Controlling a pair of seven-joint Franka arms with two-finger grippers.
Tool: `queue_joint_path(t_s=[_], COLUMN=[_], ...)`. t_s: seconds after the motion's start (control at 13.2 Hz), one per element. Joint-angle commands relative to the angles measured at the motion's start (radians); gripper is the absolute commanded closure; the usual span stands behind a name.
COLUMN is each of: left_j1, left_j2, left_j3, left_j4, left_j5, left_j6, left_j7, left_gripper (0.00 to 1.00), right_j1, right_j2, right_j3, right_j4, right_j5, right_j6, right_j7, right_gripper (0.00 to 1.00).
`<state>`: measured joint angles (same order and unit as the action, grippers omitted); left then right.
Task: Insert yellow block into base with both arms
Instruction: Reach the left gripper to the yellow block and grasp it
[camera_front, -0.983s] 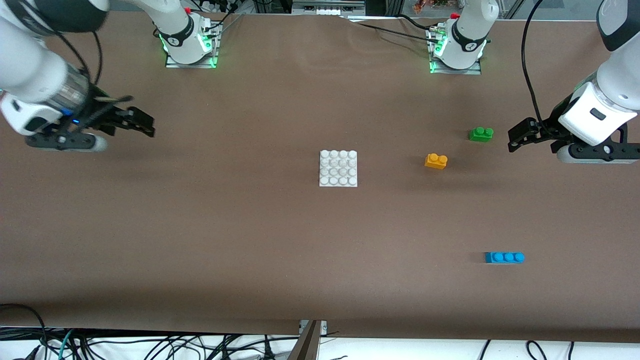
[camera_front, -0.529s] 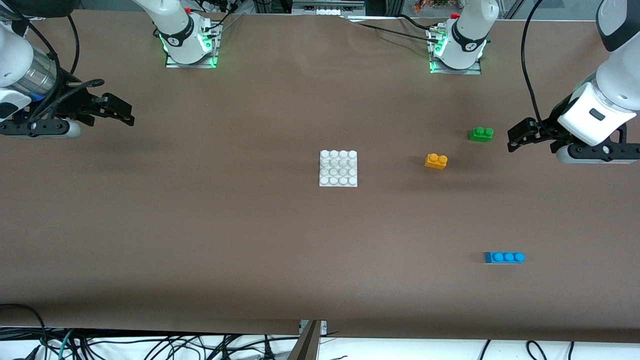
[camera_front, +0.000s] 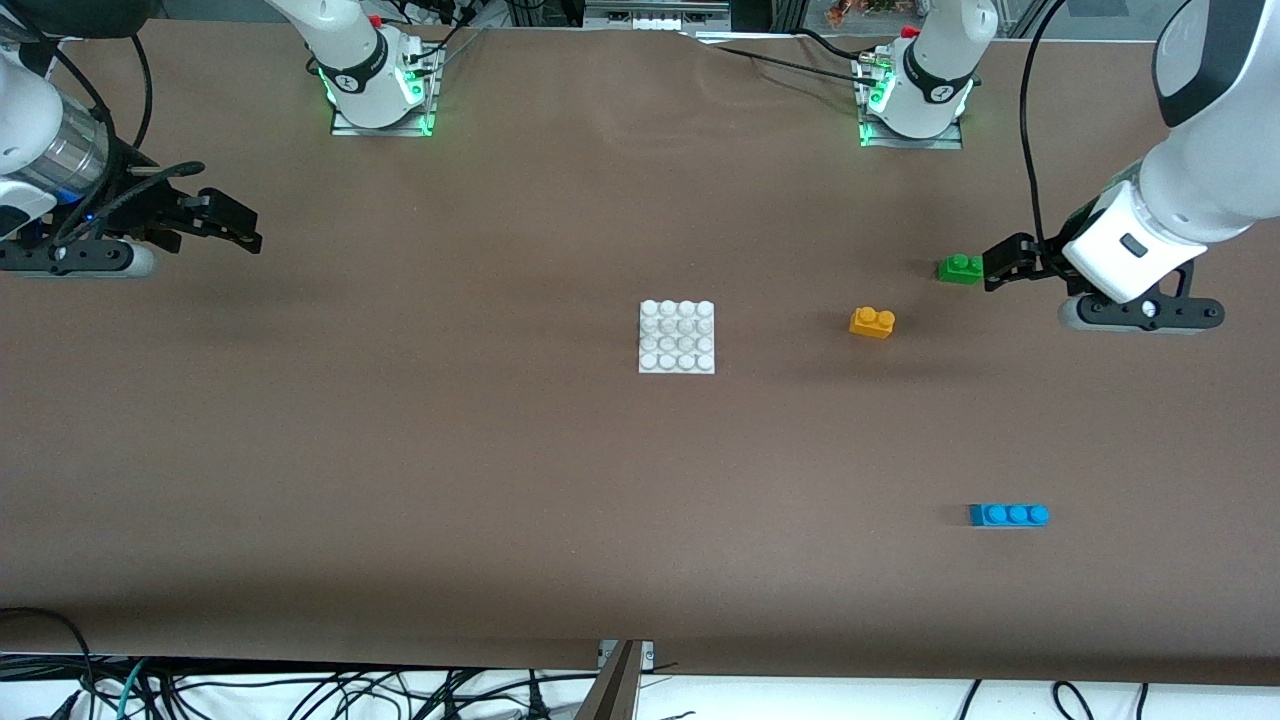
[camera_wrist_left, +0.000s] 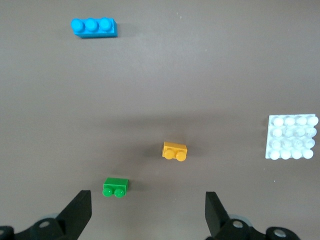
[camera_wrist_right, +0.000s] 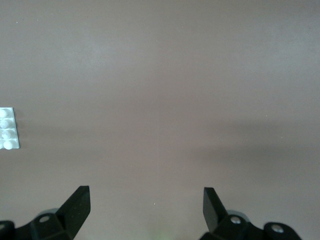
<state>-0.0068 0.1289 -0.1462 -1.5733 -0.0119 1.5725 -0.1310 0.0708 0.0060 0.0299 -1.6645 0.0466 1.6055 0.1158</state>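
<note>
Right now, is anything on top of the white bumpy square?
No. The base shows only its own round studs, all uncovered. The yellow block sits apart on the table. What lies under the base is hidden.

Brown table (camera_front: 400, 480) carries white base (camera_front: 677, 337), yellow block (camera_front: 871, 322), green brick (camera_front: 959, 268), blue brick (camera_front: 1008, 514).

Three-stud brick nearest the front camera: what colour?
Blue, clearest in the left wrist view.
</note>
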Motion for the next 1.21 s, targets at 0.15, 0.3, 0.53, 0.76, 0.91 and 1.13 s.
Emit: queue_joint_path(t_s=[0.15,0.3,0.53,0.76,0.91,1.13], left_j1=[0.001,0.002,0.002,0.011,0.011,0.01], left_j2=[-0.002,-0.008,-0.07,-0.124,-0.124,-0.098], left_j3=[-0.018,-0.018,-0.041,-0.081,-0.081,-0.082], left_j4=[-0.063,-0.115,-0.322,-0.56,-0.663,-0.792], left_j5=[0.004,0.004,0.004,0.009,0.009,0.009], left_j6=[0.01,0.064,0.228,0.481,0.619,0.812], left_j7=[0.099,0.116,0.143,0.125,0.125,0.123], left_gripper=[0.0,0.0,0.0,0.0,0.0,0.0], right_j1=[-0.017,-0.016,-0.023,-0.02,-0.023,-0.023], right_j2=[-0.001,0.008,0.026,0.031,0.04,0.042], right_j3=[0.013,0.013,0.013,0.013,0.002,-0.004], right_j4=[0.005,0.037,0.08,0.074,0.074,0.074], right_j5=[-0.01,-0.013,-0.014,-0.036,-0.036,-0.039], right_j6=[-0.001,-0.002,-0.002,-0.007,-0.007,0.002], right_j7=[-0.001,-0.011,-0.008,0.005,0.007,0.008], right_gripper=[0.0,0.0,0.0,0.0,0.0,0.0])
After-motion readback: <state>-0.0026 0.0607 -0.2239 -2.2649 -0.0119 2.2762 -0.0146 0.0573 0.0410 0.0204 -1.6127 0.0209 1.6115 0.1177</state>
